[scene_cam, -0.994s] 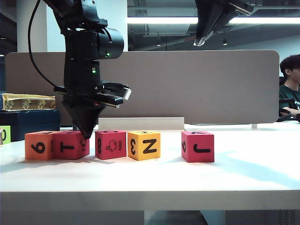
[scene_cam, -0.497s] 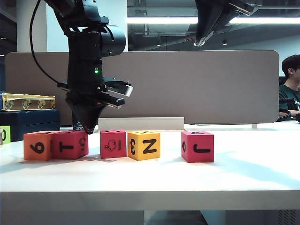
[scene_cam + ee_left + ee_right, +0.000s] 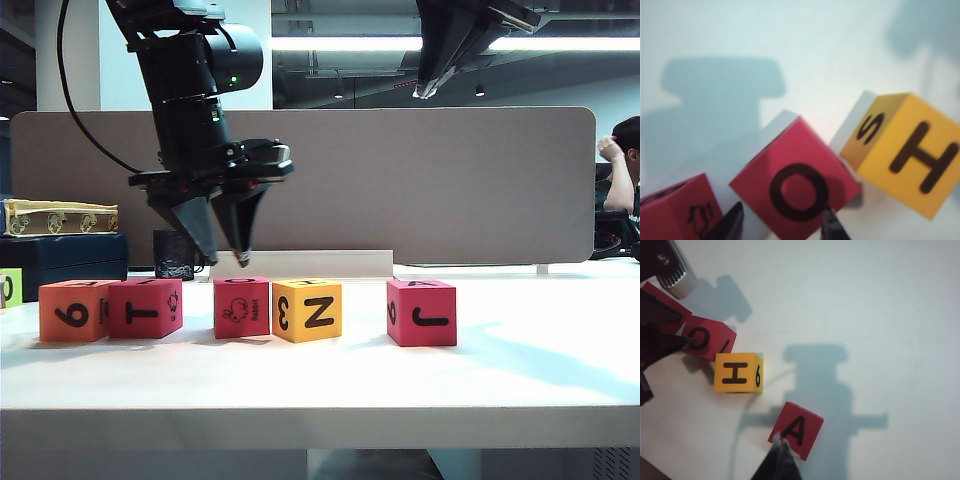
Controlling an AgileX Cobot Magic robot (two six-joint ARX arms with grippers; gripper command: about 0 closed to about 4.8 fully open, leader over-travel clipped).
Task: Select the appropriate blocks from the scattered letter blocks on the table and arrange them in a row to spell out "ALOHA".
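Left gripper: jaws released, above O block | right gripper: clenched, empty, over A block | risk: descending fingertips nudge O crooked.

Five blocks are seen on the white counter: one orange, three magenta-red, one yellow, all printed with black letters, digits or small pictures. A lime-green cube is glimpsed at the edge. Both claws, left and right, are black.
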